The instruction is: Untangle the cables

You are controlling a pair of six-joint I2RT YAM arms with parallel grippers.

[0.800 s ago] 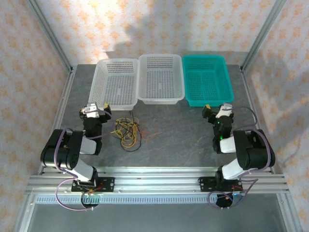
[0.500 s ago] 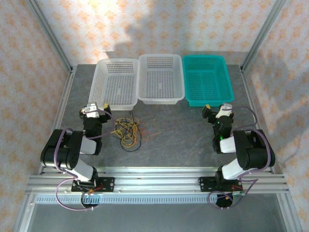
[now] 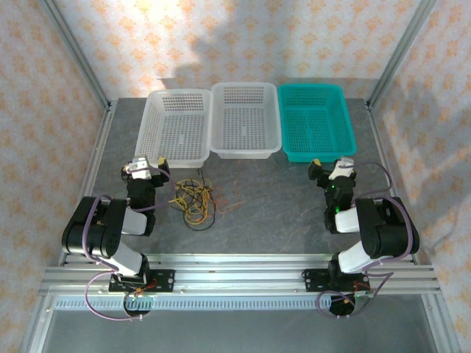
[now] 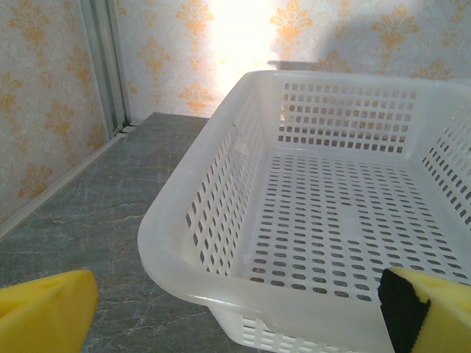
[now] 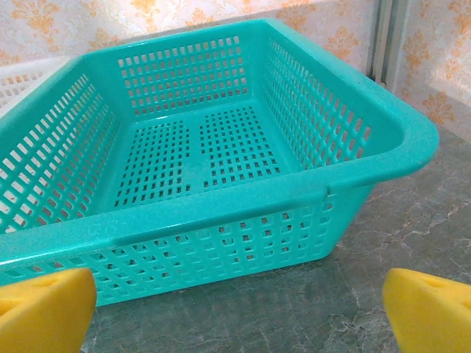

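Observation:
The cables (image 3: 193,200) lie as a small tangle of yellow, black and reddish-pink wires on the grey table, left of centre. My left gripper (image 3: 147,168) rests folded back just left of the tangle, apart from it, facing the left white basket (image 3: 175,125). Its yellow fingertips (image 4: 45,312) stand wide apart with nothing between them. My right gripper (image 3: 333,168) sits at the right, facing the teal basket (image 3: 314,121). Its yellow pads (image 5: 44,309) are spread wide, and bare table lies between them.
Three perforated baskets line the back: the left white one (image 4: 221,243), a middle white one (image 3: 245,118) and the teal one (image 5: 221,206). All look empty. Metal frame posts (image 3: 77,55) and patterned walls close in the sides. Aluminium rails (image 3: 235,279) run along the near edge.

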